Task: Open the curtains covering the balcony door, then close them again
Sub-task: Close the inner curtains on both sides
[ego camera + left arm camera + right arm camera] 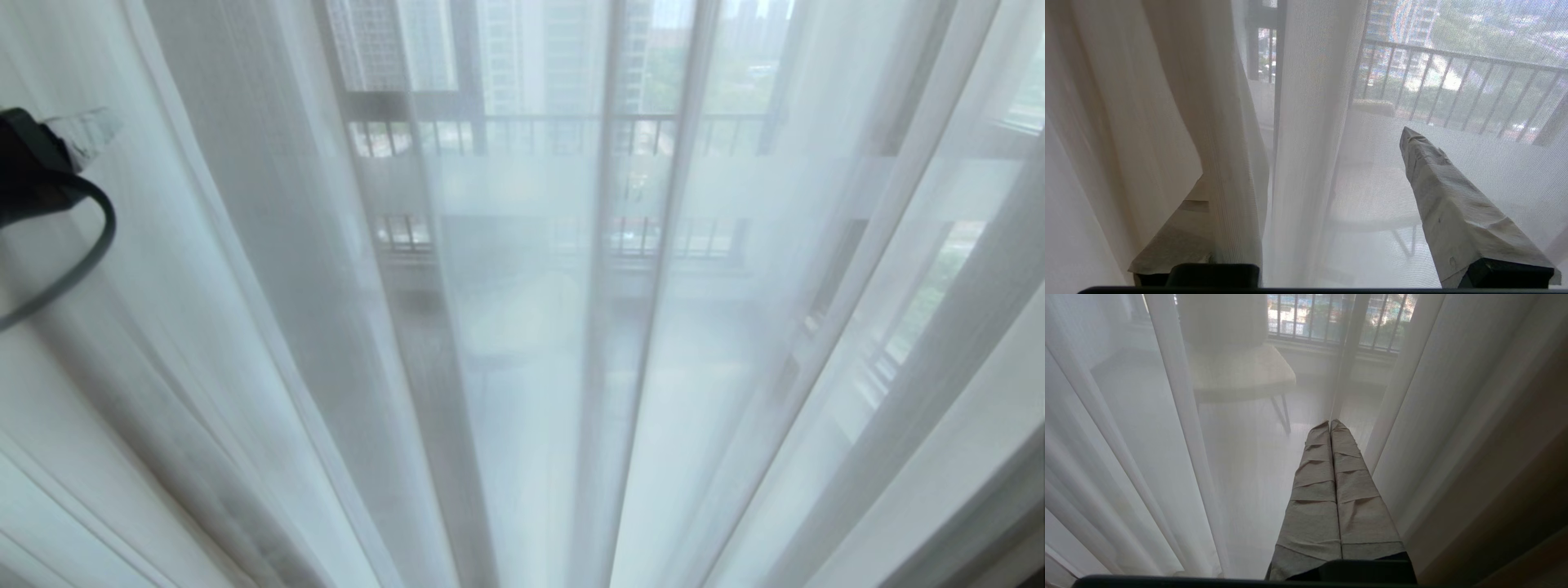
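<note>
Left wrist view: left hand (1306, 204) spread open, curtains (1306, 122) draping between its fingers.

Sheer curtains (522, 327) hung across whole front, blocking reach. Left end effector (1306, 196) spread, sheer fold between its fingers (1453, 204). Beyond sheers: railing (1453, 85), possibly chair (1237, 371).

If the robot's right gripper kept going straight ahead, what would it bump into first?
Most likely the white sheers hanging just past the shut right gripper; the chair stands behind them, though the gap is hard to judge.
</note>
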Controlling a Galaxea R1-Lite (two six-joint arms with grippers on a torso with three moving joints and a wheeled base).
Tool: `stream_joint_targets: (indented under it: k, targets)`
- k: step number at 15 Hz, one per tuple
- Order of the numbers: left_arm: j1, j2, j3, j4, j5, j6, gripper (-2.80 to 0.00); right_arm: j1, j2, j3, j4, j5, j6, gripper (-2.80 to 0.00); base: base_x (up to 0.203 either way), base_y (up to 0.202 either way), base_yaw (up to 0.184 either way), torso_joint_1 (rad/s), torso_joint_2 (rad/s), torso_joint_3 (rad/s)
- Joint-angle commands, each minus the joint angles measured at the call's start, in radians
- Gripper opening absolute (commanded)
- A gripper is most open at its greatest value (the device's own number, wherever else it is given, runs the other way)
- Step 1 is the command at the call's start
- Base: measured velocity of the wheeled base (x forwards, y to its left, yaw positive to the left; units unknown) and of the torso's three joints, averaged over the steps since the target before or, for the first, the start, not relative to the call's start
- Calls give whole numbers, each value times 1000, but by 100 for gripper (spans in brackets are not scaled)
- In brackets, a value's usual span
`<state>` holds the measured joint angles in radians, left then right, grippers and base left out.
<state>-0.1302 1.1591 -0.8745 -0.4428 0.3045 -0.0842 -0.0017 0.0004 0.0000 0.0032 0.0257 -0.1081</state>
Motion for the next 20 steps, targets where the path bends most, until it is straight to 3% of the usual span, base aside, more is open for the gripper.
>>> stream_joint_targets:
  k: [1,11,12,17,20]
  targets:
    - [-2,-42,10,-1,2,0,0,0,0,0,0,0,-1,-280,0,0,0,0,0,0]
    - [0,-343,197,112,9,19,0,0,0,0,0,0,-1,-280,0,0,0,0,0,0]
    - [0,-361,208,114,7,20,-280,0,0,0,0,0,-1,-280,0,0,0,0,0,0]
    - [0,-447,273,119,5,32,-280,0,0,0,0,0,-1,-280,0,0,0,0,0,0]
    - [3,-531,306,182,10,32,-280,0,0,0,0,0,-1,-280,0,0,0,0,0,0]
